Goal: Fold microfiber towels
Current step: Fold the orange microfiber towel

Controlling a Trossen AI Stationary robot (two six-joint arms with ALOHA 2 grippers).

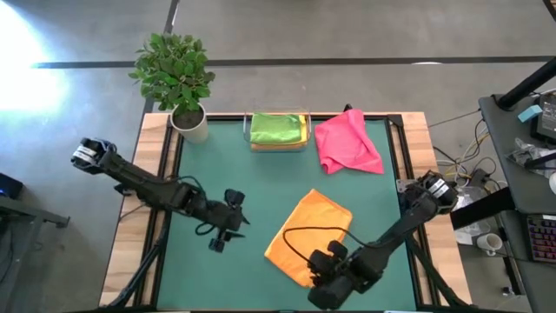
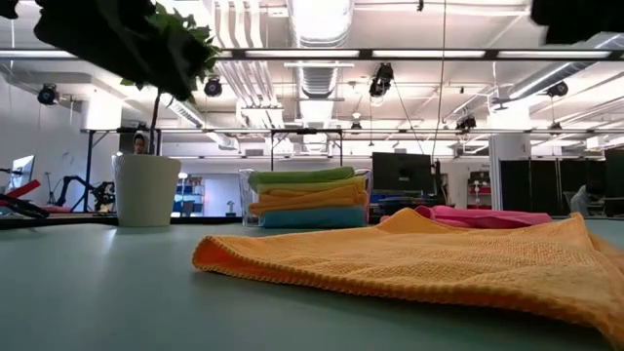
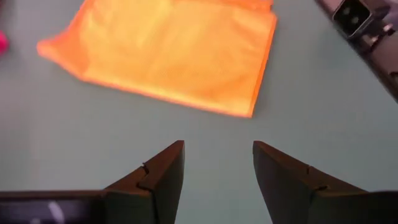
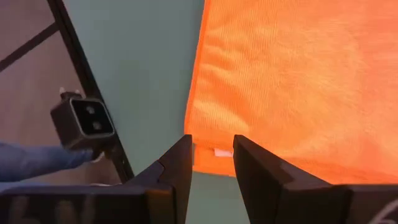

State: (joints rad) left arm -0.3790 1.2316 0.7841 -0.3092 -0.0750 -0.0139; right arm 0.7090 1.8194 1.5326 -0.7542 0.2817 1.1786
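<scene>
Overhead, the orange towel (image 1: 309, 235) is lying spread on the green desk (image 1: 226, 165) between the two arms, with the pink towel (image 1: 347, 143) crumpled near the far edge and a folded stack (image 1: 278, 128) sitting in the clear tray (image 1: 306, 144) beside it. The left tool (image 1: 221, 239) is hovering empty just beside the orange towel's edge; the right tool (image 1: 329, 265) is sitting over its near corner.

Looking level across the desk, the orange towel (image 2: 429, 258) is lying low and slightly rumpled, so a clean fold probably needs the edge pinched right at the surface.

Past the left wrist, the fingers (image 3: 161, 177) are standing wide apart, holding nothing, short of the towel's edge (image 3: 168, 53).

Past the right wrist, the fingers (image 4: 177, 171) are standing narrowly parted astride the hem and its white tag (image 4: 221, 153); whether they are actually pinching it, I cannot tell. Gripping only the top layer and lifting both corners evenly should keep the fold square.
</scene>
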